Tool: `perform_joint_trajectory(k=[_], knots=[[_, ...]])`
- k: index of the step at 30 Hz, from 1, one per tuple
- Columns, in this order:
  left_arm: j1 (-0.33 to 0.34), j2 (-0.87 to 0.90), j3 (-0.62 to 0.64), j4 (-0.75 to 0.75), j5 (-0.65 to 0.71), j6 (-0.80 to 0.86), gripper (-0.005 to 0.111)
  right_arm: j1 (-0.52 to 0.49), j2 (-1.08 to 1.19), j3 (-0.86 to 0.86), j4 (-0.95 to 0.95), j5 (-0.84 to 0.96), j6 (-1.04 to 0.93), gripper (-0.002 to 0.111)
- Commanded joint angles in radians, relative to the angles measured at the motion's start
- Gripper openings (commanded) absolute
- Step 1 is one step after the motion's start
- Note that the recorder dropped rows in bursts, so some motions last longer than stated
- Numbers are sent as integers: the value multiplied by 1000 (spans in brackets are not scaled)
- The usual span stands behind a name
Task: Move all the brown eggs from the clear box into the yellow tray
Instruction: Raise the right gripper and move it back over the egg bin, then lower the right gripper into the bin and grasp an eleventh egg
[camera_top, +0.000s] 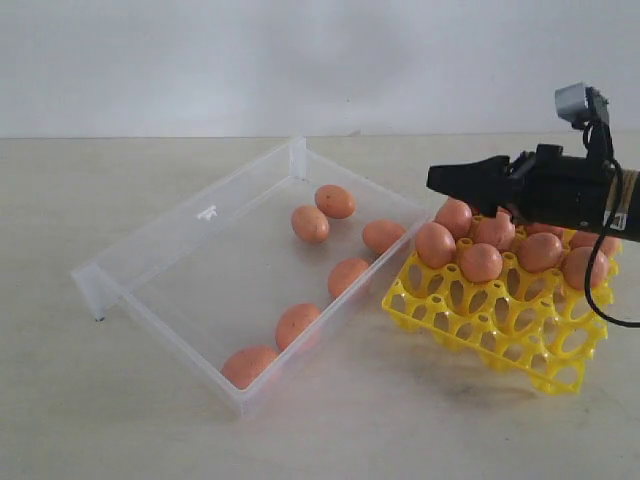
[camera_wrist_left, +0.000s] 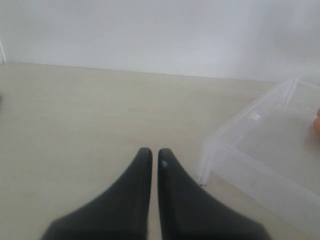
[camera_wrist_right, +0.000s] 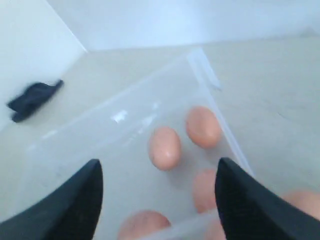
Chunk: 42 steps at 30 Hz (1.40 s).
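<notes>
A pale table (camera_top: 120, 420) in front of a plain wall. The clear box (camera_top: 207, 213) sits left of centre, its long axis running from near left to far right. Six brown eggs (camera_top: 310, 223) lie on their sides on its floor, strung loosely along its right wall and pointing different ways. One rests in the near corner.

Just beside the box's right wall sits the yellow tray (camera_top: 500, 330). Its far rows hold more eggs, and those I can see stand upright in their cells, while its near rows are empty lattice.

My right gripper (camera_top: 434, 178) hangs above the tray's far-left corner and points left toward the box. In my right wrist view its jaws are spread wide and grasp nothing, with box eggs showing between them.

My left gripper (camera_wrist_left: 151, 152) is outside the exterior view. It hovers over bare table next to a corner of the box, its jaws clenched almost together with only a thin slit between them and nothing held.
</notes>
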Motion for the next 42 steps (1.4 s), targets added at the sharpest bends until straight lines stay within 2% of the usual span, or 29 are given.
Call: perform_joint_trajectory(k=[1, 2, 4, 6, 7, 8, 9, 11, 12, 15, 16, 17, 18, 19, 21, 23, 27, 29, 31, 36, 40, 42], knots=[[-2, -2, 3, -3, -7, 2, 4, 45, -29, -63, -43, -92, 18, 15], [-2, -2, 3, -3, -7, 2, 4, 99, -57, -103, -117, -92, 24, 0], [-2, -2, 3, -3, -7, 2, 4, 207, -109, -159, -198, -49, 24, 0], [-2, -2, 3, -3, -7, 2, 4, 336, -162, -216, -289, 145, 37, 0], [-2, -2, 3, -3, -7, 2, 4, 481, -201, -273, -463, 394, 90, 0], [-2, -2, 3, -3, -7, 2, 4, 568, -214, -303, -550, 558, 164, 0], [-2, -2, 3, -3, -7, 2, 4, 710, -215, -337, -550, 924, 227, 0], [-2, -2, 3, -3, -7, 2, 4, 858, -177, -400, -543, 1279, 240, 0], [-2, -2, 3, -3, -7, 2, 4, 876, -163, -427, -473, 1310, 235, 0], [-2, -2, 3, -3, -7, 2, 4, 880, -126, -486, -130, 1335, 97, 0], [-2, -2, 3, -3, -7, 2, 4, 880, -111, -503, -21, 1401, -30, 0], [-2, -2, 3, -3, -7, 2, 4, 880, -92, -522, 66, 1507, -197, 0], [-2, -2, 3, -3, -7, 2, 4, 880, -47, -577, 199, 1801, -543, 0], [-2, -2, 3, -3, -7, 2, 4, 875, -21, -610, 251, 1957, -681, 0], [-2, -2, 3, -3, -7, 2, 4, 847, 17, -663, 332, 2144, -826, 0], [-2, -2, 3, -3, -7, 2, 4, 807, 32, -715, 504, 2186, -965, 0], [-2, -2, 3, -3, -7, 2, 4, 702, 39, -849, 1164, 2169, -1392, 0], [-2, -2, 3, -3, -7, 2, 4, 657, 54, -923, 1387, 2192, -1460, 0], [-2, -2, 3, -3, -7, 2, 4, 616, 93, -1005, 1483, 2233, -1414, 0], [-2, -2, 3, -3, -7, 2, 4, 576, 216, -1139, 1484, 2249, -1354, 0], [-2, -2, 3, -3, -7, 2, 4, 580, 256, -1152, 1504, 2141, -1487, 1], [-2, -2, 3, -3, -7, 2, 4, 580, 277, -1152, 1502, 2085, -1551, 8]])
